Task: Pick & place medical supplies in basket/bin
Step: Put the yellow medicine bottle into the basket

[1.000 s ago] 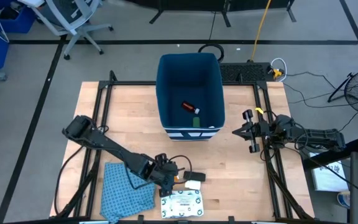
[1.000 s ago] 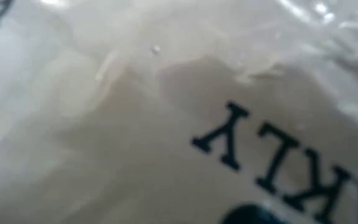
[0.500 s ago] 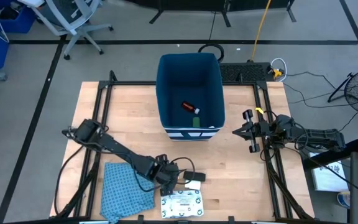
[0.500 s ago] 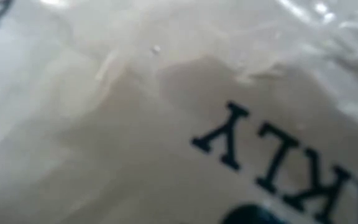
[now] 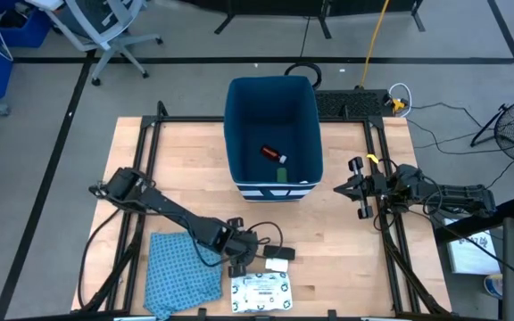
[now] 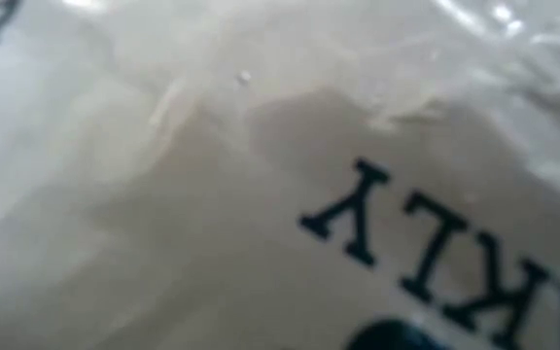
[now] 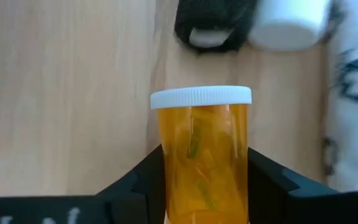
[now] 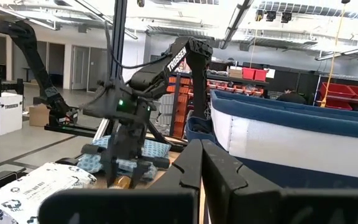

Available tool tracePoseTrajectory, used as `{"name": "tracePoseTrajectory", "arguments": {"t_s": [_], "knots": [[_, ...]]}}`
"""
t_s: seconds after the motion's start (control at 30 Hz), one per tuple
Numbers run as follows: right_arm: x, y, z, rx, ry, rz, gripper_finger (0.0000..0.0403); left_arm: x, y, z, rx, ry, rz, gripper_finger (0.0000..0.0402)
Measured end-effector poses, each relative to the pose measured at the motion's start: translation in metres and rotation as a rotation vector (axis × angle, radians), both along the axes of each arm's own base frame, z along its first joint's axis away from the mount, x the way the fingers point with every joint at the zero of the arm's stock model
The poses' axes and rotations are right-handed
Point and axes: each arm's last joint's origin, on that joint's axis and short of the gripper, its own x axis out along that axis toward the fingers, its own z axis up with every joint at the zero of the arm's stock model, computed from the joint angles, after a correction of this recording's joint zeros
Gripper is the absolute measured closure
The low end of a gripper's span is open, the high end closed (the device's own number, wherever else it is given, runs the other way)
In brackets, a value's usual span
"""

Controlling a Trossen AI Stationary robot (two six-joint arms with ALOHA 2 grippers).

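With a red-orange tube [image 5: 271, 153] and a green piece [image 5: 282, 174] already in the tall dark blue bin [image 5: 244, 101] at twelve o'clock, the left gripper [image 5: 243, 259] at six o'clock clamps an orange white-capped pill bottle [image 7: 201, 146], while the white box [image 5: 277, 265] and green-printed pouch [image 5: 261, 291] await and the right gripper [image 5: 356, 188], closed and empty, idles at three o'clock.

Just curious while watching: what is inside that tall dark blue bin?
On the floor of the tall dark blue soft-walled bin lie a red-orange tube and a small green piece. The near wall hides anything lying right against it.

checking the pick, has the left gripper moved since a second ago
Yes. The left gripper has dropped slightly toward the table top, around the orange pill bottle.
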Motion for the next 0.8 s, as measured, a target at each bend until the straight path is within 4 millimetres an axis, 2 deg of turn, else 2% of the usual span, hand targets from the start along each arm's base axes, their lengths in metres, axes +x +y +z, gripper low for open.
{"name": "tracePoseTrajectory", "arguments": {"t_s": [0.1, 0.27, 0.43, 0.57, 0.7, 0.8], "knots": [[0.000, 0.000, 0.000, 0.000, 0.001, 0.000, 0.0403, -0.006, 0.001, 0.015, 0.011, -0.011, -0.045, 0.0225], [0.000, 0.000, -0.001, 0.001, 0.007, 0.000, 0.0403, -0.024, 0.005, 0.060, 0.087, -0.104, -0.092, 0.0197], [0.000, 0.000, -0.001, 0.008, 0.008, 0.002, 0.0403, -0.051, 0.019, 0.117, 0.200, -0.254, -0.089, 0.0210], [0.000, 0.000, -0.001, 0.009, 0.010, 0.003, 0.0403, -0.084, 0.036, 0.159, 0.237, -0.410, -0.082, 0.0221], [0.000, 0.000, -0.001, 0.009, 0.014, 0.005, 0.0403, -0.115, 0.052, 0.177, 0.254, -0.564, -0.127, 0.0212], [0.000, 0.000, -0.001, 0.009, 0.017, 0.005, 0.0403, -0.138, 0.065, 0.180, 0.268, -0.680, -0.153, 0.0202]]}}
